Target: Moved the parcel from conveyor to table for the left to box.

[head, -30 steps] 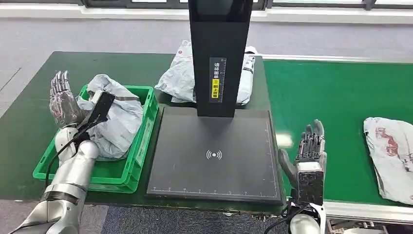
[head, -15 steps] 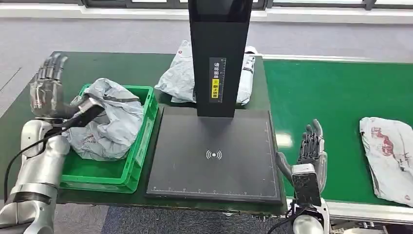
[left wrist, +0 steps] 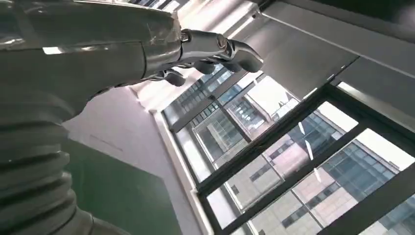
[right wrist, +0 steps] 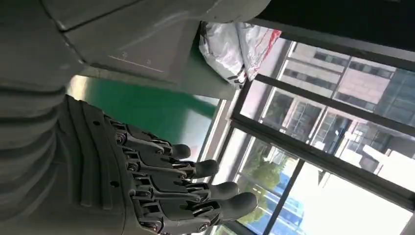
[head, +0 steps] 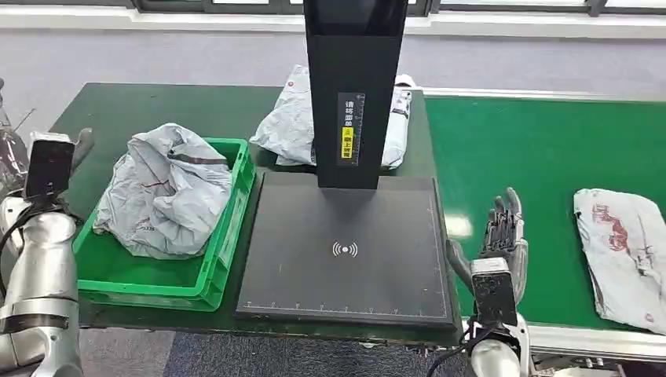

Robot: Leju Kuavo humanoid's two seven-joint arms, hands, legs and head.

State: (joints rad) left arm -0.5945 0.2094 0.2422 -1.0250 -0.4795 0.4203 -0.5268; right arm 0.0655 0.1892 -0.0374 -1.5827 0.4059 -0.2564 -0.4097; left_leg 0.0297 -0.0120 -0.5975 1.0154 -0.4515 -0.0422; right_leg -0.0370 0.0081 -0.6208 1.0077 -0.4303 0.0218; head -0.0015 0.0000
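At the far left edge of the head view, the left hand (head: 12, 149) now sits raised beside the table (head: 118, 110), clear of the green crate (head: 224, 236); one second ago it hung over the crate's left rim, above the bagged parcel there, and half a second ago it had already drawn out past that rim. In the left wrist view its fingers (left wrist: 215, 49) are loosely curled with gaps between them and hold nothing. Parcels counted: three. Parcel one, a crumpled grey bag (head: 165, 192), lies inside the crate, to the right of the left fingers and apart from them; it is now fully uncovered where the hand and wrist earlier overlapped it. Crates counted: one. To the right of the crate lies one black scanner plate (head: 345, 247), with one black upright column (head: 353, 94) rising from its far side. Parcel two (head: 287, 126) rests on the table behind the column, partly hidden by it, unchanged in position. Right of the plate, the right hand (head: 501, 236) stands upright at the near edge of the green conveyor (head: 534, 157), in nearly the same place as before; its fingers (right wrist: 195, 169) are straight, slightly apart and empty. Parcel three, the task parcel (head: 624, 255), lies flat on the conveyor, well to the right of the right fingers and not touched by them; it has shifted slightly leftward across the three frames.
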